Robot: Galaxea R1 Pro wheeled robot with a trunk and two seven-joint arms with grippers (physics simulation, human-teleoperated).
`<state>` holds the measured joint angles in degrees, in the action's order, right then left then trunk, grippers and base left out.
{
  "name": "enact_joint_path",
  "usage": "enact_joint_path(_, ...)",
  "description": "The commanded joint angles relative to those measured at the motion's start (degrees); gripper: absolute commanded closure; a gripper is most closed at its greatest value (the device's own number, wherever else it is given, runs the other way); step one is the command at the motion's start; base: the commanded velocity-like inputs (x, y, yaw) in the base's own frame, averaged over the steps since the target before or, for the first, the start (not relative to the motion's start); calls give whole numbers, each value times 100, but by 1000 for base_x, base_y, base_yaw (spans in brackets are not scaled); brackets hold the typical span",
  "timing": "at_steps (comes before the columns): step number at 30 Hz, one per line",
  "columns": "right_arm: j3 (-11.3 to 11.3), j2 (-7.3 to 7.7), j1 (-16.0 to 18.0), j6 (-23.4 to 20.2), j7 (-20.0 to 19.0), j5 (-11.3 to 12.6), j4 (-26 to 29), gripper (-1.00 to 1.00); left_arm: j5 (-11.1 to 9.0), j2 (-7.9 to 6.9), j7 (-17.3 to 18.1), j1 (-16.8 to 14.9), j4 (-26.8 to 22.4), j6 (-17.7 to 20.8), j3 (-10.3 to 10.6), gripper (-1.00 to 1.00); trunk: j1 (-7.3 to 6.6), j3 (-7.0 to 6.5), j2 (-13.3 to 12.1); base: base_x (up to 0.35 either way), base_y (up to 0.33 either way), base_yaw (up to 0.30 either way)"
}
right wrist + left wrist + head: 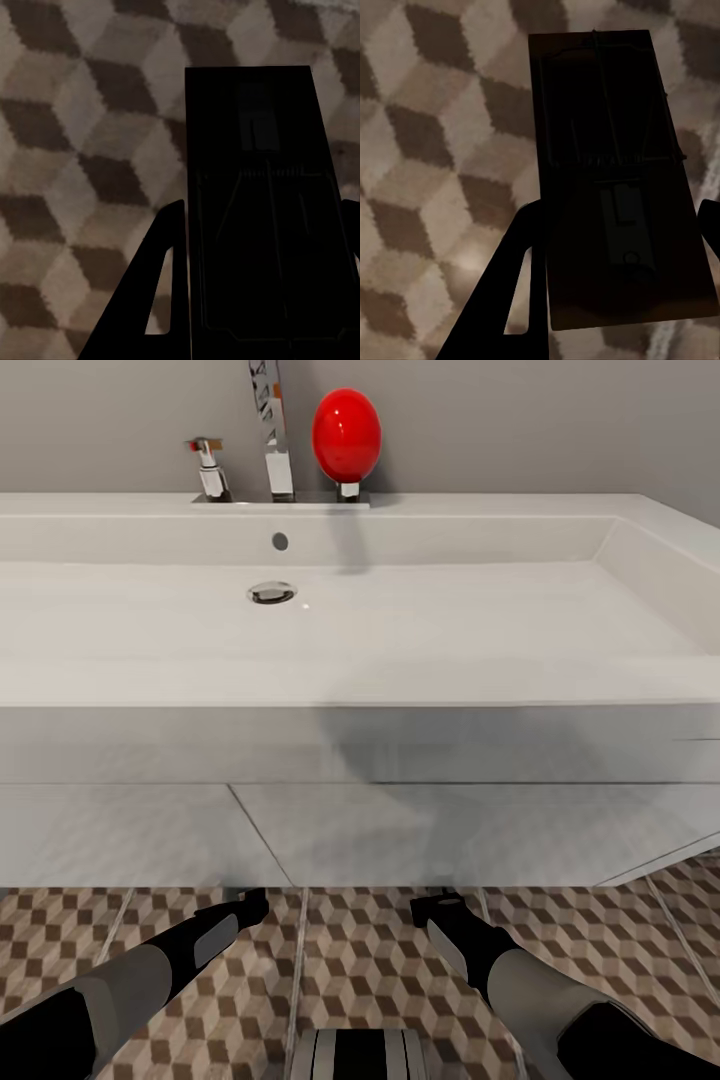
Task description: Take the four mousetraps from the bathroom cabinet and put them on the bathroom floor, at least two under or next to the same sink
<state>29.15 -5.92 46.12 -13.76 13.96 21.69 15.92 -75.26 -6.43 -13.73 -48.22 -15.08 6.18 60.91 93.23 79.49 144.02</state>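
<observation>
I read no brand or writing anywhere. Both my arms reach to about the front edge of the bathroom sink [360, 660], low over the bathroom floor [380, 970].

The left gripper [619, 225] has its jaws pinching a mousetrap [619, 187] between them. Its long axis runs along the jaws, with the wire bar at the far end.

The right gripper [262, 225] pinches the other mousetrap [259, 210] the same way, but here the wire frame lies at the near end.

The white vanity's front edge comes only to about the gripper tips, leaving open tiled floor [370, 960] around both forearms
</observation>
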Motion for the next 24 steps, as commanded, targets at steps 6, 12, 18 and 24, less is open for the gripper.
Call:
enact_joint_path(6, 46, 3, 3, -30, 28, 46, 14, 100, -15, -7, -59, -3, -23, 23, 35, 100, -1, 51, 2, 0, 0, 0)
enact_joint_path(12, 46, 3, 3, -30, 28, 46, 15, 100, -15, -7, -59, -3, -23, 24, 35, 100, -1, 94, 2, 0, 0, 0)
enact_joint_path(18, 46, 3, 3, -30, 28, 47, 16, 100, -15, -9, -59, -3, -22, 24, 36, 100, -1, 142, 2, 55, 0, 0)
enact_joint_path(24, 46, 3, 3, -30, 28, 46, 16, 100, -8, -3, -61, -6, -28, 19, 38, 100, -1, 163, 2, 117, 0, 0)
